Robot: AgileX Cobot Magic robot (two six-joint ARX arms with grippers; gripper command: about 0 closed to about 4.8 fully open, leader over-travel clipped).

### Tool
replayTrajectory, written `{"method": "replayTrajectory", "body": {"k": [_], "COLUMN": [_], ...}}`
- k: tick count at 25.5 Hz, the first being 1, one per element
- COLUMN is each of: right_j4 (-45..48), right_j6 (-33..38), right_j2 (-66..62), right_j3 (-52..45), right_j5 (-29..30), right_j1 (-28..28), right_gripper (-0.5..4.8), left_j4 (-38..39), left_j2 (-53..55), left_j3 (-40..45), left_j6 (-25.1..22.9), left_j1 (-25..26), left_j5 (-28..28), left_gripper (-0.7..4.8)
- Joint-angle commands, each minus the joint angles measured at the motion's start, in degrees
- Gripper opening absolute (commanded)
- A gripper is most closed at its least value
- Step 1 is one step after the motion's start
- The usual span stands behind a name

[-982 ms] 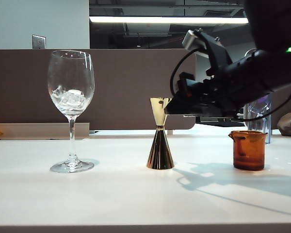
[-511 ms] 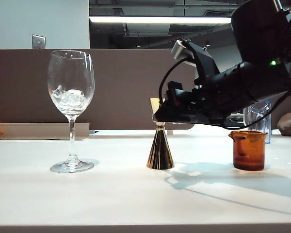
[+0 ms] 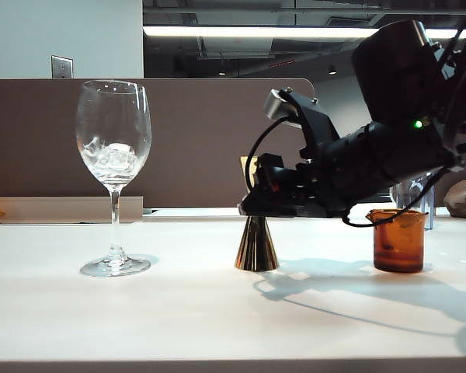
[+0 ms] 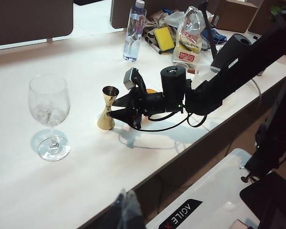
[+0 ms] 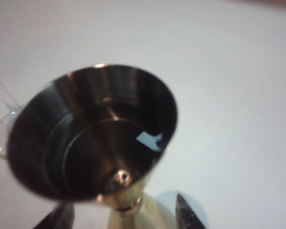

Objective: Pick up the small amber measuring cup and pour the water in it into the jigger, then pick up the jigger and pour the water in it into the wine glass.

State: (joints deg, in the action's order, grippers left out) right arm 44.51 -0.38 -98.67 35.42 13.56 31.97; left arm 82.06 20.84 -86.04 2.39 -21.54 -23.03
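Note:
The gold jigger (image 3: pixel 256 245) stands upright mid-table, with its upper cone partly hidden behind my right gripper (image 3: pixel 252 206). Seen from the right wrist, I look down into the jigger's cup (image 5: pixel 93 133). My right gripper (image 5: pixel 121 217) is open, one finger (image 5: pixel 57 218) on each side of the narrow waist with a gap on both sides. The wine glass (image 3: pixel 113 155) with ice stands to the left. The amber measuring cup (image 3: pixel 398 241) sits on the table to the right, under the right arm. My left gripper (image 4: pixel 126 210) is shut, raised off the table's front edge.
A clear water bottle (image 4: pixel 133 31) stands at the far side of the table beside snack bags (image 4: pixel 188 40) and a yellow sponge (image 4: pixel 165 38). A brown partition (image 3: pixel 186 140) runs behind the table. The table's front edge (image 4: pixel 181 157) is well away from the jigger.
The right arm has come down and moved left, bringing its open gripper from beside the jigger's upper cone to its waist. The jigger, cup and glass have stayed put.

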Motion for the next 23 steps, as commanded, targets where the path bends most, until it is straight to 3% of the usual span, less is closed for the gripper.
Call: {"method": "replayTrajectory", "body": {"k": [1,4,6,15,18,21,23], "right_j4": [2.0,2.5,2.4,2.0,2.4,2.4,2.3], "right_j6": [-0.1,-0.1,-0.1,-0.1,-0.1,-0.1,-0.1], "right_j2": [-0.5,-1.2,-1.4,-3.9,-4.3,-4.7,-4.7], "right_j3": [0.7,1.3,1.4,3.9,4.1,4.1,4.1], "right_j5": [0.1,0.1,0.1,0.5,0.5,0.5,0.5], "right_j1": [0.0,0.0,0.0,0.2,0.3,0.3,0.4], "right_gripper": [2.70,2.60,2.02,1.93,1.34,1.33,0.78], "left_j4": [0.2,0.2,0.2,0.2,0.2,0.2,0.2], "left_j2": [0.1,0.1,0.1,0.1,0.1,0.1,0.1], "left_j3": [-0.2,-0.2,-0.2,-0.2,-0.2,-0.2,-0.2], "left_j6": [-0.1,-0.1,-0.1,-0.1,-0.1,-0.1,-0.1], "left_j1": [0.1,0.1,0.1,0.1,0.1,0.1,0.1], "left_j5": [-0.2,-0.2,-0.2,-0.2,-0.2,-0.2,-0.2], "left_gripper": [-0.02,-0.02,-0.02,-0.02,-0.02,-0.02,-0.02]}}
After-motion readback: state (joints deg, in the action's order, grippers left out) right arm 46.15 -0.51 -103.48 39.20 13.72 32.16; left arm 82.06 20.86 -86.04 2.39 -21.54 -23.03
